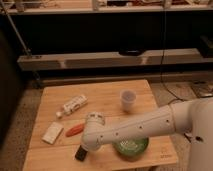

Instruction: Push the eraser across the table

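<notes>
White arm point(145, 129) reaches in from the right over the table point(100, 92), wrist low at front edge. Gripper point(83, 150) down at the eraser point(79, 153), mostly hidden by wrist. Orange carrot piece point(75, 130) and white block point(52, 133) to its left, bottle point(73, 105) behind, cup point(128, 100) back right, green bowl point(132, 146) under forearm.
</notes>
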Controlling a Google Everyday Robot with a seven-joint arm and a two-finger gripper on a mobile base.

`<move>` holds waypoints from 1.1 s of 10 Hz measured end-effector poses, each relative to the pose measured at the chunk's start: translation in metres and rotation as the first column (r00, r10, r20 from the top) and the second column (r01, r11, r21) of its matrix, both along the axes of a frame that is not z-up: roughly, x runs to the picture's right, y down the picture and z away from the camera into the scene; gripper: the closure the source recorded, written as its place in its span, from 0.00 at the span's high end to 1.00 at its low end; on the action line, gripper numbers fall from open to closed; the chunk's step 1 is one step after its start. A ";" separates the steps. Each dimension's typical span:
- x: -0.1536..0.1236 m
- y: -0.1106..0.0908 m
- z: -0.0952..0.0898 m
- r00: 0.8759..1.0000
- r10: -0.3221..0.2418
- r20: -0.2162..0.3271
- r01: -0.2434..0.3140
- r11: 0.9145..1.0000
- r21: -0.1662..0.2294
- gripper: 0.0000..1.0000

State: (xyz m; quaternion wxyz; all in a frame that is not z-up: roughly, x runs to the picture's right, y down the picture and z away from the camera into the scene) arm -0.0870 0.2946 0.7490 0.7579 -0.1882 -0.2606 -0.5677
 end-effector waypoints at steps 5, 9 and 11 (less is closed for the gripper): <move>-0.010 -0.006 0.004 0.999 -0.027 0.037 0.027 1.000 0.015 0.00; -0.018 -0.006 0.010 0.996 -0.043 0.082 0.042 0.999 0.010 0.00; -0.024 -0.006 0.010 0.993 -0.055 0.106 0.054 0.998 0.011 0.00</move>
